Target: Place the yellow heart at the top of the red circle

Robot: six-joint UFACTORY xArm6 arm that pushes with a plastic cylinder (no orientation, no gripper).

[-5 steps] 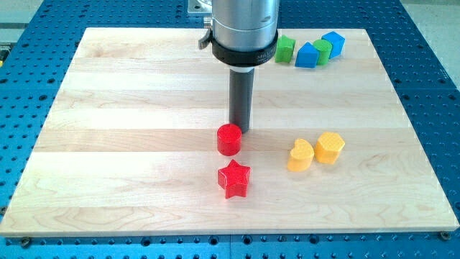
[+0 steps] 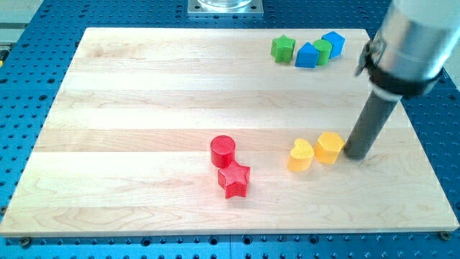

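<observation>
**Rod standing near the desk's right edge**

The arm enters from the view's top right corner, its wide silver-grey housing ringed by a black collar. Below the collar the straight dark rod hangs upright, leaning only slightly. My tip (image 2: 357, 155) rests on the desk, close to the right edge and about midway between the top and bottom edges.

The desk (image 2: 144, 86) was pale wood, smooth with a satin sheen and visible plank grain. Around it lay blue metal plate (image 2: 29, 93) dotted with holes. The yellow heart (image 2: 300, 155) and red circle (image 2: 223, 152) looked like matt, finely ribbed plastic. The rod above my tip (image 2: 356, 156) was dark and matt, under a black collar (image 2: 410, 43).
</observation>
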